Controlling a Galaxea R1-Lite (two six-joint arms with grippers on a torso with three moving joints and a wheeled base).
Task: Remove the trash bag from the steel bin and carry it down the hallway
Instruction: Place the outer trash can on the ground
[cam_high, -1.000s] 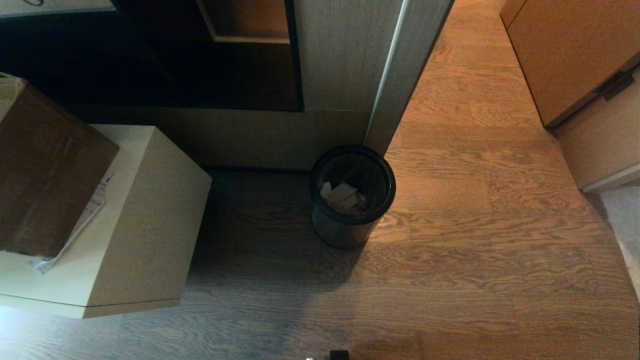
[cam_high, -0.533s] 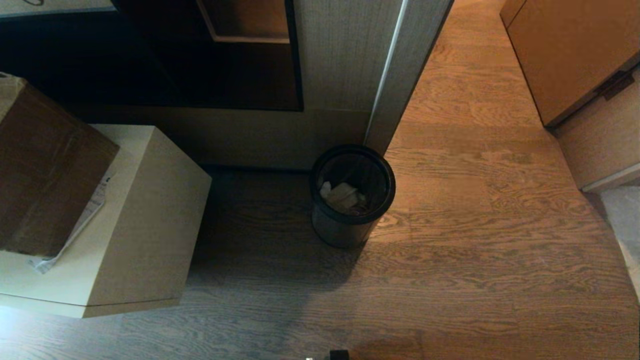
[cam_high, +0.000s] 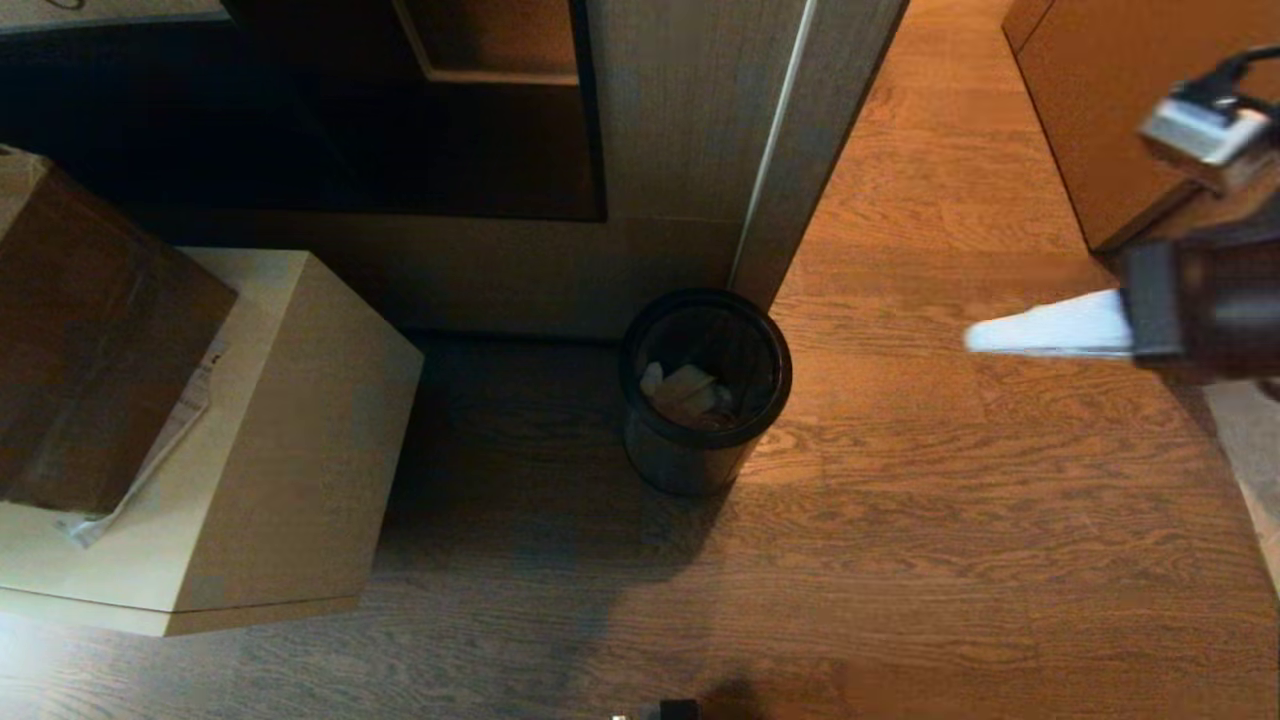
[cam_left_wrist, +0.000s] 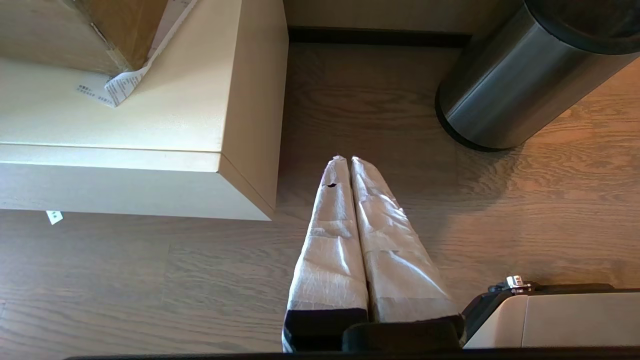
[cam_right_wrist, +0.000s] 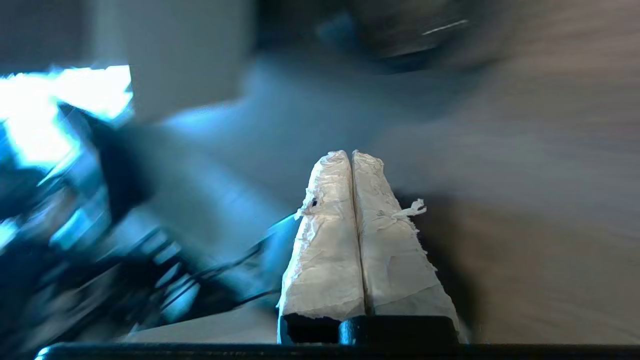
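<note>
Trash bag (cam_high: 690, 392) sits down inside the steel bin (cam_high: 705, 392), pale paper scraps showing through it; nothing has lifted it yet. The bin stands on the wooden floor (cam_high: 950, 520) at the foot of a wall corner (cam_high: 775, 180), near the middle of the head view.

What has changed: a second ago no arm showed in the head view, and now the right gripper (cam_high: 975, 338) has swung in at about three o'clock, its white-wrapped fingers (cam_right_wrist: 352, 235) pressed together with nothing between them, pointing toward the bin but well apart from it. I judge this to be the start of the reach; the jaws would have to spread before they could take the bag's edge.

The left gripper (cam_left_wrist: 346, 161) hangs high over the floor, fingers likewise pressed together and empty, with the bin at about one o'clock of it in its wrist view.

At nine o'clock of the bin stands a pale cabinet (cam_high: 290, 440) bearing a cardboard box (cam_high: 90, 330), near but clear of it. The wall corner touches or nearly touches the rim at twelve o'clock, which may crowd an approach from behind. The floor runs on open toward one o'clock.
</note>
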